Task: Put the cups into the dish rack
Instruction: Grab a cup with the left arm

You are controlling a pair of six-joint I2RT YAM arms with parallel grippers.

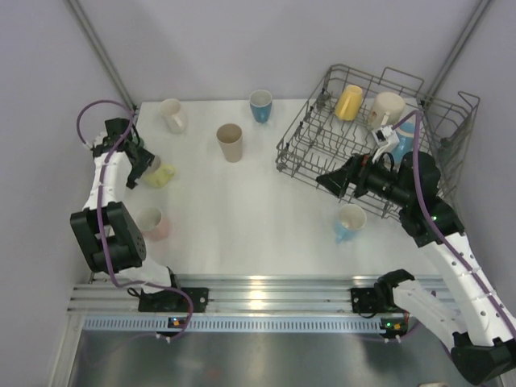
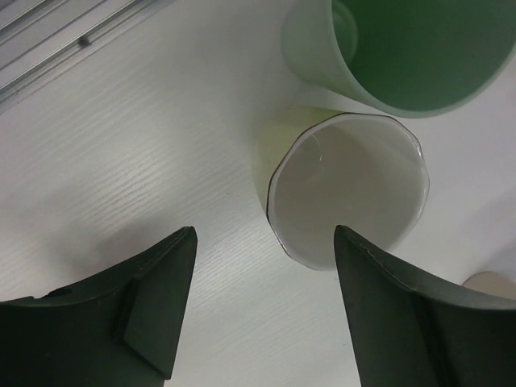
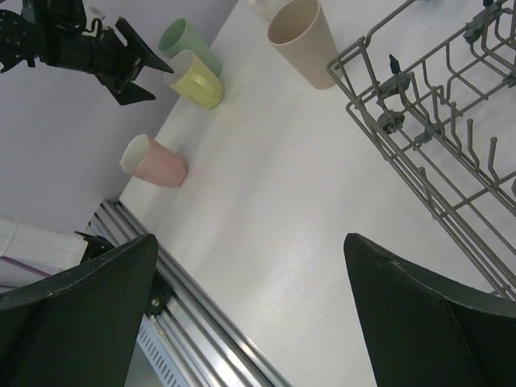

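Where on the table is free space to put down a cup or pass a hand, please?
The widest bare patch of table lies between the beige cup, the pink cup and the dish rack. It is crowded at the left edge, around the lime cup.

We find bright, even, diffuse light falling from above on the white tabletop (image 1: 242, 218), and the shadows there are faint and soft-edged. On the metal rail (image 1: 258, 292), on the near side of the dish rack (image 1: 300, 153), two white patches of glare burn out. From the right wrist the dish rack's wires look sharp, while the right tool (image 3: 250, 238) is a dark mass without detail. From the left wrist the left tool (image 2: 264, 234) is equally underexposed and slightly soft, with a blurred grey shadow spreading on the tabletop beside it.
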